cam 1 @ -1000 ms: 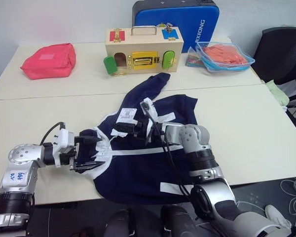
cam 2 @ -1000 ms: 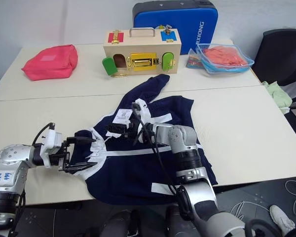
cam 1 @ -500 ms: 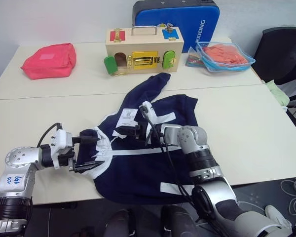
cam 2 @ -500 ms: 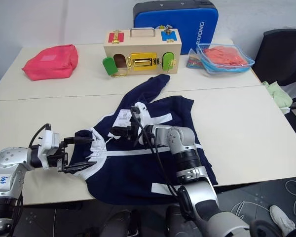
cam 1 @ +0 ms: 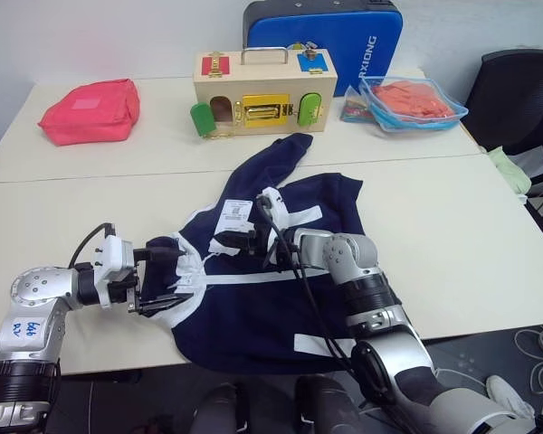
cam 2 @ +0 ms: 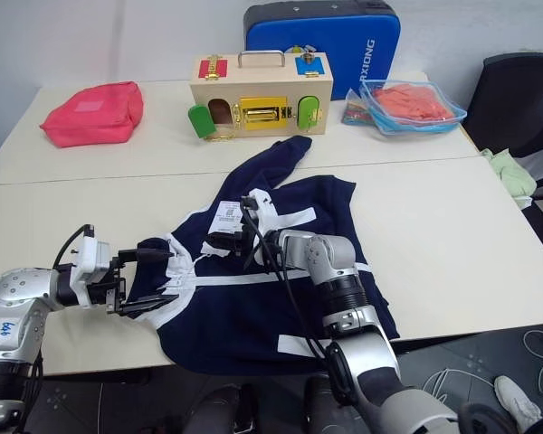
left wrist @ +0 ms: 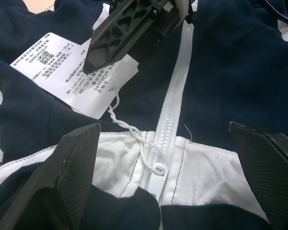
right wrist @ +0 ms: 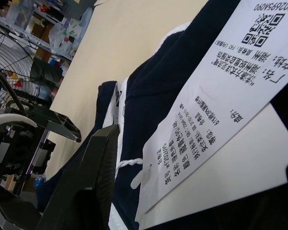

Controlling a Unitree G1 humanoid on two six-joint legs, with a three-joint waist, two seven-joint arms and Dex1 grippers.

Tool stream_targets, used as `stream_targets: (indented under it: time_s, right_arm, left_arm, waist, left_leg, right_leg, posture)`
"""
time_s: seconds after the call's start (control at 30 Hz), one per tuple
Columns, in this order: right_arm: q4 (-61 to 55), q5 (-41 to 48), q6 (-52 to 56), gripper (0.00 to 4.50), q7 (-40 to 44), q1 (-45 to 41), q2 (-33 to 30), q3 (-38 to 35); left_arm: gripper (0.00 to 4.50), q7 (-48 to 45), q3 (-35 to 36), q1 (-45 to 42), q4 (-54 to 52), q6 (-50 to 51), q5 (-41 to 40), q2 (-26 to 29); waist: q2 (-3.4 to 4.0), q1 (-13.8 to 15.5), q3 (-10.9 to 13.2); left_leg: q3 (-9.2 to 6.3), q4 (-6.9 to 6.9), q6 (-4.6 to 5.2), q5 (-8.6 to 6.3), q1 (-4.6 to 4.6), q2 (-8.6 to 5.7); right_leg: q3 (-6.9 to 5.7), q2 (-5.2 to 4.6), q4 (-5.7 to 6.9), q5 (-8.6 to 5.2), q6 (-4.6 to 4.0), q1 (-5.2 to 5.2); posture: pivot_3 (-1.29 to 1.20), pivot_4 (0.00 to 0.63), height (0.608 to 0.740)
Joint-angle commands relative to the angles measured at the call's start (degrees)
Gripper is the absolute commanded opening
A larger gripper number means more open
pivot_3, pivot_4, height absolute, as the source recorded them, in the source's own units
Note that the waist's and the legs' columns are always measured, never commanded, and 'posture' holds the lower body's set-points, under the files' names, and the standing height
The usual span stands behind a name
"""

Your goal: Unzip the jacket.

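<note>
The navy jacket (cam 1: 271, 298) lies spread on the near table, with its white zipper stripe (left wrist: 175, 100) closed. The white zipper pull (left wrist: 157, 168) sits at the collar's white trim. My left gripper (cam 1: 170, 278) is open at the collar, with one black finger (left wrist: 72, 177) on each side of the pull and neither touching it. The jacket's white paper tag (cam 1: 235, 212) lies on the fabric beside the zipper. My right gripper (cam 1: 244, 242) reaches in from the right, low over the tag (right wrist: 221, 96) and the collar.
On the far table are a pink-red pouch (cam 1: 90, 110), a wooden latch box (cam 1: 258, 90), a blue case (cam 1: 326, 36) and a clear bag of orange cloth (cam 1: 412, 101). A black chair (cam 1: 520, 99) stands at the right, with a pale green cloth (cam 1: 509, 170) at the table edge.
My right gripper has sunk a little toward the paper tag. The left gripper has stayed open at the collar.
</note>
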Motion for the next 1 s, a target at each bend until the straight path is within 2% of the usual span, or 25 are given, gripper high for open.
stream_targets:
  time_s: [0.03,0.13,0.23,0.27,0.3,0.33,0.4,0.53,1.0]
  right_arm:
    - [-1.5,1.5,1.2,2.38,0.1,-0.8,0.3,-1.1]
    - [-3.1,1.2,-0.3,2.38,2.0,-0.3,-0.2,-0.2]
    - [-7.3,-4.1,-12.0,2.20,9.4,1.5,-3.1,7.3]
    - [-8.0,-4.4,-13.5,1.74,10.1,1.8,-3.2,7.8]
    - [-8.1,-4.5,-14.6,1.68,10.0,1.9,-3.0,7.8]
    - [-8.2,-5.2,-16.3,1.30,11.0,2.0,-3.2,8.7]
    - [-7.9,-7.1,-18.2,1.14,12.6,2.2,-4.0,11.1]
    - [-6.5,-7.7,-18.9,0.03,12.1,2.6,-3.3,11.1]
    - [-9.1,-4.4,-14.2,0.03,11.7,2.5,-4.8,6.1]
  left_arm:
    - [4.50,-0.5,-0.3,-1.5,1.0,-1.0,-0.1,-0.5]
    - [4.50,-0.7,-0.8,-2.3,1.7,-1.4,0.1,-0.8]
    - [4.50,-0.8,-0.8,-2.5,2.0,-1.6,0.1,-0.8]
    - [4.50,-0.8,-0.7,-2.4,2.1,-1.6,0.1,-0.9]
    - [4.50,-0.8,-0.7,-2.4,2.1,-1.7,0.1,-0.8]
    - [4.50,-0.7,-0.6,-2.3,2.2,-1.7,0.0,-0.8]
    - [4.50,-0.5,-0.5,-2.1,2.2,-1.7,0.0,-0.9]
    - [4.50,-0.2,-0.4,-1.6,1.9,-1.7,0.0,-1.0]
    - [4.50,0.0,-2.0,-4.1,4.3,-3.6,1.3,-2.5]
  waist:
    - [0.00,0.0,0.0]
    - [0.00,0.0,0.0]
    - [0.00,0.0,0.0]
    - [0.00,0.0,0.0]
    - [0.00,0.0,0.0]
    - [0.00,-0.1,0.0]
    - [0.00,-0.1,0.0]
    - [0.00,0.1,0.0]
    - [0.00,0.2,0.0]
  left_leg:
    - [0.00,0.00,0.00,0.00,0.00,0.00]
    - [0.00,0.00,0.00,0.00,-0.01,0.00]
    - [0.00,-0.01,0.00,0.00,-0.01,0.00]
    - [0.00,0.00,0.01,0.00,-0.01,0.00]
    - [0.01,-0.01,0.01,-0.01,-0.01,0.00]
    - [0.02,-0.01,0.01,-0.01,-0.01,0.00]
    - [0.02,-0.01,0.00,0.00,-0.01,0.01]
    - [0.02,0.01,0.00,0.00,-0.01,0.00]
    - [0.01,0.02,0.01,0.01,-0.01,0.00]
  right_leg:
    - [0.00,0.00,0.00,0.00,0.00,0.00]
    - [0.00,0.00,0.00,0.00,0.00,0.00]
    - [0.00,0.00,-0.02,0.00,0.00,-0.01]
    - [-0.01,0.00,-0.02,0.00,0.00,-0.01]
    - [-0.01,0.00,-0.04,0.00,0.00,-0.01]
    - [-0.01,0.01,-0.04,0.00,0.00,-0.01]
    - [-0.02,0.02,-0.02,0.00,0.00,-0.01]
    - [-0.02,0.00,-0.02,0.00,0.00,-0.01]
    - [-0.02,0.01,-0.01,0.00,0.00,0.00]
  posture:
    - [0.00,0.150,0.740]
    - [0.00,0.150,0.740]
    - [0.00,0.150,0.740]
    - [0.00,0.150,0.740]
    - [0.00,0.150,0.740]
    - [0.00,0.150,0.740]
    - [0.00,0.150,0.740]
    - [0.00,0.150,0.740]
    - [0.00,0.150,0.740]
